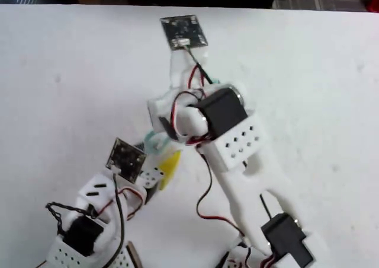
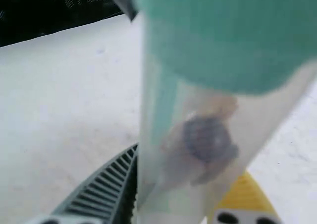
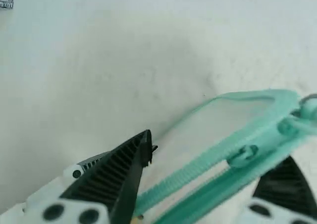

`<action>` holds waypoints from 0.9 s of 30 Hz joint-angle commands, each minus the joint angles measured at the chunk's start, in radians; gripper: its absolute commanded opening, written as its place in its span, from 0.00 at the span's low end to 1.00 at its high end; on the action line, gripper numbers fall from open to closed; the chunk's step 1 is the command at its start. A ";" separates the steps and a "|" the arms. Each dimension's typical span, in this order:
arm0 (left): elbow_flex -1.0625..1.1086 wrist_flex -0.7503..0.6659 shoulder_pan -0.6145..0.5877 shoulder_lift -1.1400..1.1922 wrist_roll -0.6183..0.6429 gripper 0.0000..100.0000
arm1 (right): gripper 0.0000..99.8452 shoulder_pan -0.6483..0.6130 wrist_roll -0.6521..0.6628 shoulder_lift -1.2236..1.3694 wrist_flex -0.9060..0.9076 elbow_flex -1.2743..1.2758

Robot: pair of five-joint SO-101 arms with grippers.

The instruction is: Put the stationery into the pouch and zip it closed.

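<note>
Right wrist view — pouch (image 3: 208, 165) aslant between wide-open jaws — left jaws tight on it

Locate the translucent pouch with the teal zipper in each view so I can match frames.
High view: translucent plastic pouch with teal zipper, teal slivers near the table's centre, mostly hidden.
Left wrist view: pouch close up, held in the left claw, between its grey and yellow sides.
Right wrist view: the pouch's zipper edge runs through the open right claw.
Shared landmark: white table.
</note>
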 commanded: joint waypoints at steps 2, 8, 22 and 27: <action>-0.032 0.005 0.007 0.002 -0.006 0.21 | 0.00 -0.042 0.081 0.027 0.018 0.009; -0.112 0.049 -0.027 0.002 -0.005 0.24 | 0.01 -0.018 0.199 0.015 0.018 -0.058; -0.384 0.307 -0.054 0.002 -0.015 0.26 | 0.02 0.160 0.756 0.018 -0.002 -0.282; -0.391 0.324 -0.067 0.002 -0.098 0.26 | 0.02 0.223 0.795 0.018 -0.051 -0.278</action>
